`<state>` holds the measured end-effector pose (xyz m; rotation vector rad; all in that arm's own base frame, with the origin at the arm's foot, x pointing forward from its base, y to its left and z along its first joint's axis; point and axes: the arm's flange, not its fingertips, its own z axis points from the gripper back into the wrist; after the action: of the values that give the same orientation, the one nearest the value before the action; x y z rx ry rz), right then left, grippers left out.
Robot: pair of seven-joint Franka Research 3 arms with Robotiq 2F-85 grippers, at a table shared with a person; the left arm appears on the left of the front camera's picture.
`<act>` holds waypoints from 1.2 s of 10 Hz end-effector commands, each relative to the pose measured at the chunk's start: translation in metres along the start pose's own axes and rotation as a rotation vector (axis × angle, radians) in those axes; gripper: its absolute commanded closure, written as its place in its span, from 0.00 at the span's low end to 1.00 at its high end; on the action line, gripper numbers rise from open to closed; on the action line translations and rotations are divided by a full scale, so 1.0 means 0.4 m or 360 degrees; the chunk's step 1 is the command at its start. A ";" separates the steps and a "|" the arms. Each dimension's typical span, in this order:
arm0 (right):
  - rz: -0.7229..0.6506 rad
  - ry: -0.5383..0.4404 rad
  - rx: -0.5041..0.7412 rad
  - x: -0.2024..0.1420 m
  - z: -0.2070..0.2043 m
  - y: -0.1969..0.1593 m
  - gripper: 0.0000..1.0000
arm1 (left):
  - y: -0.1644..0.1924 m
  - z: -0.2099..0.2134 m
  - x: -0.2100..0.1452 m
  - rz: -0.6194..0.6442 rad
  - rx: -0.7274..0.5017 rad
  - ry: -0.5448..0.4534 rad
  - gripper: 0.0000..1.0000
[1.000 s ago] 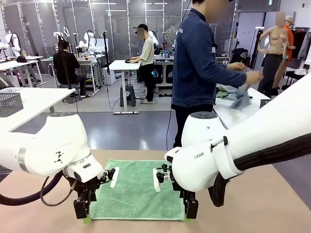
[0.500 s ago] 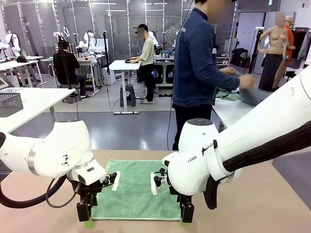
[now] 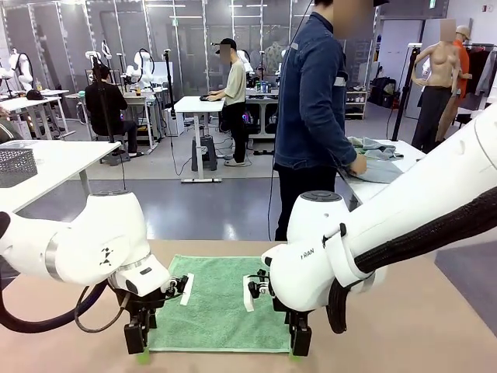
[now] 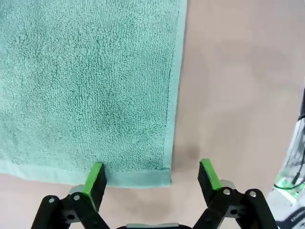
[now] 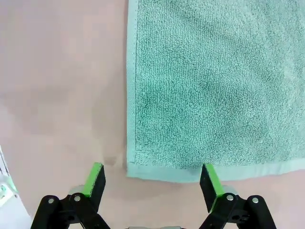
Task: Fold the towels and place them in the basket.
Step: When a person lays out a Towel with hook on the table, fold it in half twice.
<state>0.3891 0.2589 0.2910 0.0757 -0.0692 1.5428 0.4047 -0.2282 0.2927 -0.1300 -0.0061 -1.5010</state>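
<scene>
Front view: green towel point(image 3: 217, 305) flat on tan table point(image 3: 423, 330); left claw point(image 4: 151, 167), right claw point(image 5: 151, 167) spread at corners.

1. Mint green rectangular terry towel point(image 3: 221, 307): one.
2. Light brown table point(image 3: 443, 326) under it: one.
3. White robot arms: two, the left arm point(image 3: 70, 249) and the right arm point(image 3: 411, 210).
4. Black two-finger grippers: two, the left gripper point(image 3: 138, 351) and the right gripper point(image 3: 300, 348).
5. Green pads point(image 4: 96, 172): four, two per gripper, counted in the wrist views.
6. Dark grey wire-mesh basket point(image 3: 15, 165): one.
7. Crumpled grey-blue cloth point(image 3: 382, 149): one heap; number of pieces cannot be told.
8. People: three. One person in a dark blue jacket point(image 3: 314, 101), one seated person in black point(image 3: 105, 101), one standing person in a pale shirt point(image 3: 233, 85).
</scene>
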 end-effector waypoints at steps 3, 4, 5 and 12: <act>-0.0029 0.0005 0.0035 0.011 -0.029 -0.021 0.08 | -0.004 -0.015 0.001 -0.0042 0.0047 0.0004 0.83; -0.0037 0.0006 0.0028 0.009 -0.030 -0.026 0.38 | -0.002 -0.016 0.003 -0.0036 0.0043 0.0013 1.00; -0.0039 0.0006 0.0022 0.008 -0.027 -0.025 0.67 | -0.002 -0.015 0.004 -0.0036 0.0042 0.0016 1.00; -0.0043 -0.0023 0.0013 0.004 0.007 -0.020 1.00 | -0.019 0.006 0.003 -0.0033 0.0033 -0.0010 1.00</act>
<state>0.4029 0.2612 0.2955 0.0793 -0.0845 1.5302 0.4021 -0.2354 0.2998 -0.1141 -0.0289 -1.5235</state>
